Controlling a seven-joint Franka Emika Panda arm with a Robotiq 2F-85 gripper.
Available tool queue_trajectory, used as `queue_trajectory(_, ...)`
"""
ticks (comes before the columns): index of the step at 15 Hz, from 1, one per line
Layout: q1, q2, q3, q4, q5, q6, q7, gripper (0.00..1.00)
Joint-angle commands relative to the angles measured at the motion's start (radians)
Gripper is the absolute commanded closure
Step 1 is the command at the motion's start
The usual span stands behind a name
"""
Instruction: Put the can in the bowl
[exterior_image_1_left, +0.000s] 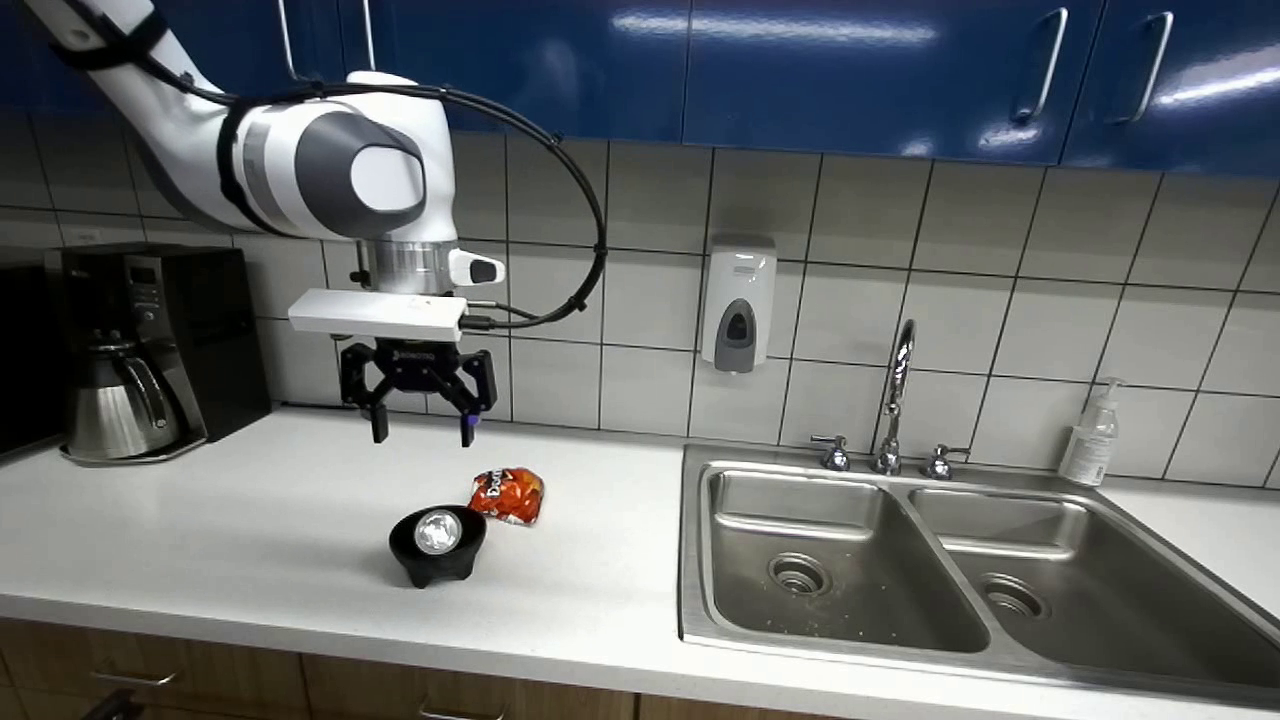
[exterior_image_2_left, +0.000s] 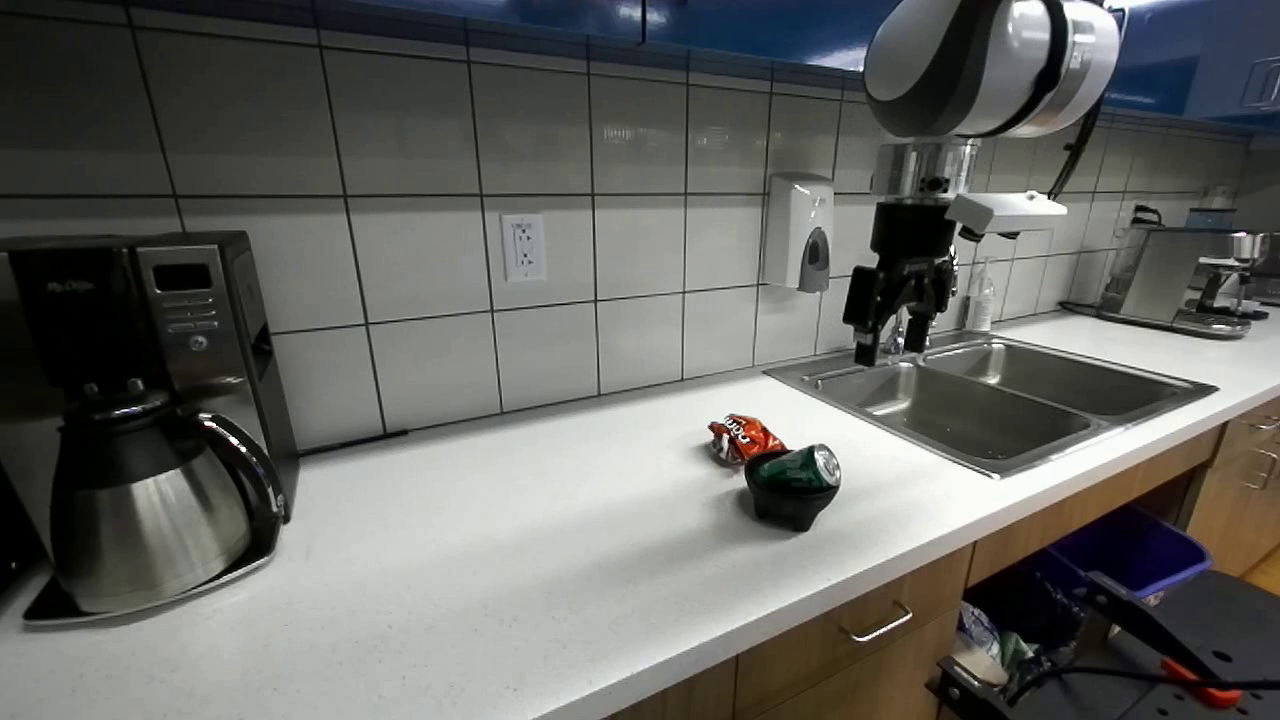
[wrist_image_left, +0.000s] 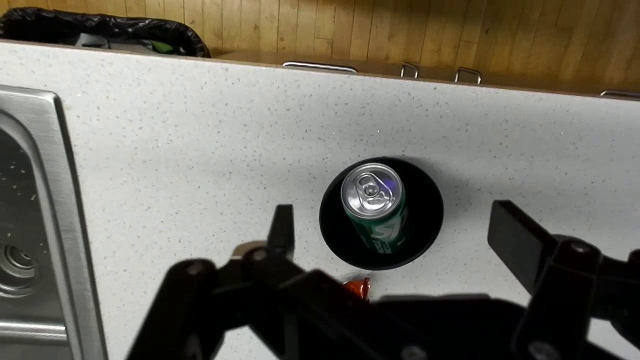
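Below our gripper (exterior_image_1_left: 424, 442), whose fingers (wrist_image_left: 520, 247) stand wide apart with nothing held, the can (exterior_image_2_left: 798, 468) leans inside the bowl (exterior_image_2_left: 788, 507), its silvery top tipped up above the rim. We judge the placing done; nothing seems left but to draw away.

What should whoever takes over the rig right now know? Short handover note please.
Gripper: open, holding nothing, raised above the counter.
Can: tilted inside the bowl, top end above the rim.
Bowl: on the counter, beside the red-orange snack packet.
Done: can is in the bowl, clear of the gripper.
Left: no placing step that I can see; perhaps check the can sits steady before parking.
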Motion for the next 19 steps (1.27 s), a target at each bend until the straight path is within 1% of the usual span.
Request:
queue_trajectory(1, 0.011, -0.152, -0.029, -0.099, -0.031, -0.033, -0.032, 0.0)
queue_trajectory(8, 0.012, -0.363, -0.066, -0.217, -0.072, -0.088, -0.068, 0.0)
queue_trajectory(9, 0.018, -0.34, -0.073, -0.157, -0.072, -0.123, -0.078, 0.0)
queue_trajectory(15, 0.013, -0.438, -0.091, -0.155, -0.103, -0.195, -0.091, 0.0)
queue_trajectory(16, 0.011, -0.446, -0.091, -0.156, -0.107, -0.196, -0.084, 0.0)
queue_trajectory(17, 0.022, -0.401, -0.094, -0.155, -0.091, -0.155, -0.067, 0.0)
queue_trajectory(19, 0.022, -0.416, -0.097, -0.155, -0.095, -0.163, -0.067, 0.0)
